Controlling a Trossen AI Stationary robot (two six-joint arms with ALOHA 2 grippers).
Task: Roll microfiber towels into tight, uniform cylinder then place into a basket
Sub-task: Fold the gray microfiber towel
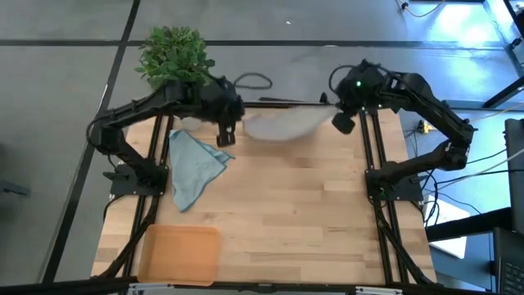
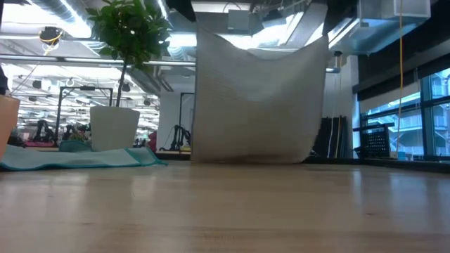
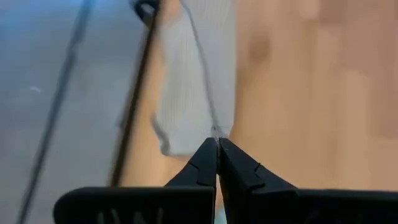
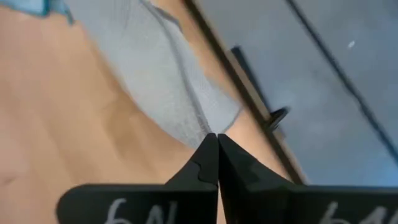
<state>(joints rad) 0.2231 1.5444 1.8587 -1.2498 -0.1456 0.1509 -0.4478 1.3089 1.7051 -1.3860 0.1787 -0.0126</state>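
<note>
The pale grey towel (image 1: 282, 124) hangs spread as a sheet (image 2: 260, 98) between my two grippers over the table's far edge. My left gripper (image 3: 217, 142) is shut on one upper corner and stands at the towel's left end (image 1: 239, 121). My right gripper (image 4: 212, 135) is shut on the other corner, at the towel's right end (image 1: 329, 115). The light blue towel (image 1: 195, 168) lies crumpled flat on the table at the left. The orange basket (image 1: 180, 254) sits at the near left corner. My left gripper pinches the grey towel's upper left corner (image 3: 216, 132) between its two fingertips, slanting down from above. The cloth hangs below it, and its lower edge (image 2: 253, 160) reaches down to the tabletop. My right gripper pinches the towel's upper right corner (image 4: 208, 129) between its two fingertips, also slanting down from above. The top edge (image 2: 264, 48) sags a little between the two holds.
A potted plant (image 1: 173, 56) in a white pot (image 2: 114, 126) stands at the far left corner, behind the blue towel (image 2: 77, 158). A black cable (image 1: 254, 80) lies beyond the far edge. Bare wood (image 1: 311, 213) fills the table's middle and right.
</note>
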